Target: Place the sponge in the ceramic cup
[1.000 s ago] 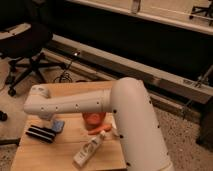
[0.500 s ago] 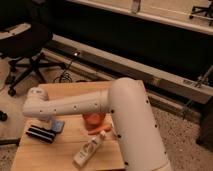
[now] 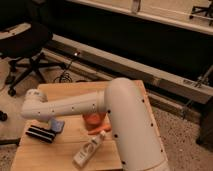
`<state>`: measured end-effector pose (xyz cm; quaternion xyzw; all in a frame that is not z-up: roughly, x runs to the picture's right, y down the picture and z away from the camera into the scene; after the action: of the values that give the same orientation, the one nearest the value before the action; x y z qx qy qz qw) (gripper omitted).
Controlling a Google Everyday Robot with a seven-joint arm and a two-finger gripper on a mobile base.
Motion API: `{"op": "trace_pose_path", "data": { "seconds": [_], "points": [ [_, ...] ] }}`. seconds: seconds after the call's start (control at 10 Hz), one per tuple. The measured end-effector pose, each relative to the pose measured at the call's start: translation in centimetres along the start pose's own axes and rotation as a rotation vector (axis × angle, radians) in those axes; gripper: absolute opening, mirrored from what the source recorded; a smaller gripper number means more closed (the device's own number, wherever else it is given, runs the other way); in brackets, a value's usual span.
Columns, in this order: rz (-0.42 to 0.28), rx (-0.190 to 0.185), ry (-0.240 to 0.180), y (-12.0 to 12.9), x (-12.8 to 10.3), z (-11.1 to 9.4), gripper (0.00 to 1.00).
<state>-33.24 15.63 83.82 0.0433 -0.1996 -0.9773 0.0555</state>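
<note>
The gripper (image 3: pixel 40 133) is held low at the table (image 3: pixel 65 91), its state impossible to tell, the sponge (image 3: pixel 58 125) found just beside it, toward the cup (image 3: pixel 93 120) farther on.

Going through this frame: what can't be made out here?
- Camera view, gripper, at the table's left side beside the sponge: too blurred to tell whether it grips the sponge.
- Camera view, cup: the arm hides its rim and inside.
- Camera view, bottle: label too small to read.
</note>
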Motion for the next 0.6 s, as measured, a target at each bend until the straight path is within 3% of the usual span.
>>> {"op": "trace_pose_path", "data": {
  "seconds": [0.3,0.6],
  "points": [
    [0.02,-0.125,-0.053,6.0,-0.4,0.0,0.8],
    [0.057,-0.193,-0.091,10.4,-0.9,0.0,0.8]
  ]
}}
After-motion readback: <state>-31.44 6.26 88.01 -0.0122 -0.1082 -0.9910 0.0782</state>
